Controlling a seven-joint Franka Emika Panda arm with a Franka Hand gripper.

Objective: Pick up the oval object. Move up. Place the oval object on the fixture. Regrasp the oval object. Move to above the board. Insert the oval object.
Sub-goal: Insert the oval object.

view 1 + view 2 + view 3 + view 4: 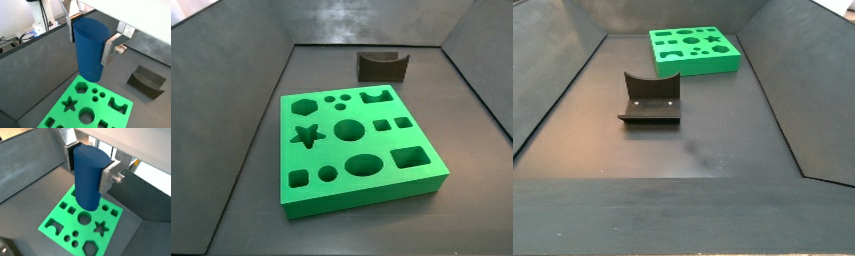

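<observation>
Gripper is clenching the upright oval object, hanging high above the board; fixture is sitting apart.

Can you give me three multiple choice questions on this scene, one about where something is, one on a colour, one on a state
1. Where is the oval object?
A. Lying on the floor
B. Between the end effector's fingers, above the board
C. Resting in the fixture

2. What colour is the board?
A. Bright green
B. Red
C. White

3. What state is the fixture in?
A. Holding the peg
B. Lying on the board
C. Empty, standing apart from the board

Answers:
1. B: both wrist views show the blue peg clamped between the silver fingers of the end effector, with the board below.
2. A: it is green in every view.
3. C: both side views show its notch bare, with grey floor between it and the board.
</observation>
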